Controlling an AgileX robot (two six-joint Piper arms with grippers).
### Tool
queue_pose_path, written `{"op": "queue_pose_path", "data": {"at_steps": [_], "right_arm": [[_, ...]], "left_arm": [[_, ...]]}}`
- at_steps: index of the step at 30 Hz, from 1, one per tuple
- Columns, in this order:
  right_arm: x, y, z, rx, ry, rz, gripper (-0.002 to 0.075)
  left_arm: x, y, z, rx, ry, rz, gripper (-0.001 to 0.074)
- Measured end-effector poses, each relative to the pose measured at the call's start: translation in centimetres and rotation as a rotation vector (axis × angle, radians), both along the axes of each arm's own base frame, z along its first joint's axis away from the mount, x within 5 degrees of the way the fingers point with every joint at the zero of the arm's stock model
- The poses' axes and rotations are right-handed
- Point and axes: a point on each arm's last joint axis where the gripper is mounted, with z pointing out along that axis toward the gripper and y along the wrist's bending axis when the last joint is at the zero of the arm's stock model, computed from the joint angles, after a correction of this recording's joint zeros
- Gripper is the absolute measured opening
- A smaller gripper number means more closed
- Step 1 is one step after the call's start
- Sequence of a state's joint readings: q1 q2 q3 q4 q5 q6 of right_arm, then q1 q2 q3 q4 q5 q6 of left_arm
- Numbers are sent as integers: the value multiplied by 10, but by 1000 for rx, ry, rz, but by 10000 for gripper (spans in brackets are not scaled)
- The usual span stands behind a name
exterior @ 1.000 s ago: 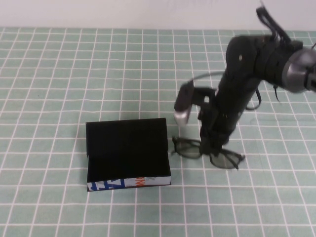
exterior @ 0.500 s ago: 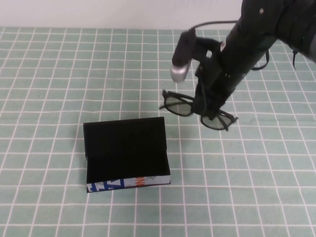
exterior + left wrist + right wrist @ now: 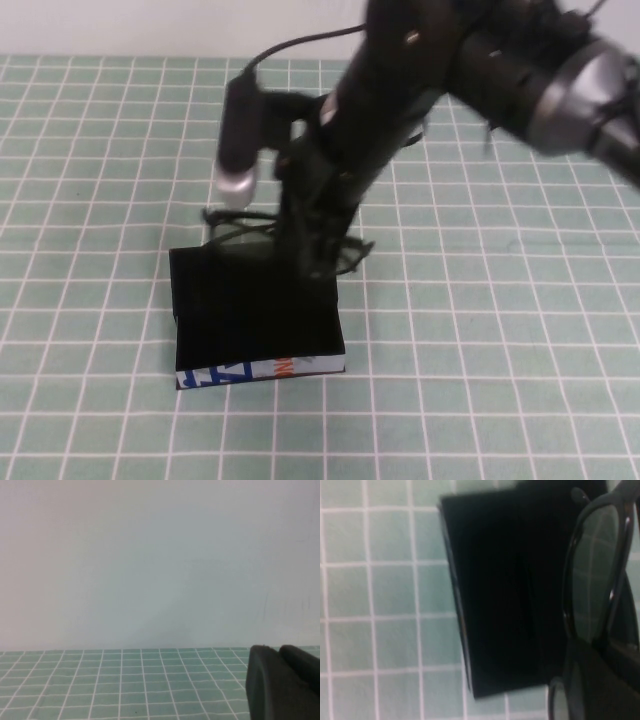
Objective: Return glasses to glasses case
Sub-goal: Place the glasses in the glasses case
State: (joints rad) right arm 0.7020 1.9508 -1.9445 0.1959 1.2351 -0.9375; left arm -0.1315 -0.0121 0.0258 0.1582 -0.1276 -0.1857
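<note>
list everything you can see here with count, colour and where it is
glasses: one pair, black frame with dark lenses, held in the air over the far edge of the case
glasses case: one, black box with open lid, white front edge with blue and orange print, on the mat left of centre
mat: one, pale green with white grid lines, covering the table
wall: plain white, behind the table
right gripper: one, black, shut on the glasses above the case
left gripper: one, black, only a part shows in its wrist view, away from the work
</note>
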Motion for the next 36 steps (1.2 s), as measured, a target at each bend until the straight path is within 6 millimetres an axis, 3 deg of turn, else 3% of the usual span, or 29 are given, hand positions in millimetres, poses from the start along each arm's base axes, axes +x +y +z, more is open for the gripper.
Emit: {"op": "queue_pose_path", "data": {"at_steps": [3, 7, 10, 15, 30, 36], "right_arm": [[-6, 18, -9, -12, 6, 48, 3], [-8, 36, -36, -53, 45, 90, 3], [-5, 44, -58, -87, 78, 101, 3], [-1, 48, -76, -118, 105, 105, 3], [1, 50, -86, -138, 110, 108, 4], [2, 50, -86, -138, 108, 108, 40]], "left_arm": [[0, 0, 0, -7, 1, -1, -2], [0, 0, 0, -8, 1, -2, -2], [0, 0, 0, -10, 2, -2, -2], [0, 0, 0, -10, 2, -2, -2], [0, 0, 0, -10, 4, -2, -2], [0, 0, 0, -10, 4, -2, -2]]}}
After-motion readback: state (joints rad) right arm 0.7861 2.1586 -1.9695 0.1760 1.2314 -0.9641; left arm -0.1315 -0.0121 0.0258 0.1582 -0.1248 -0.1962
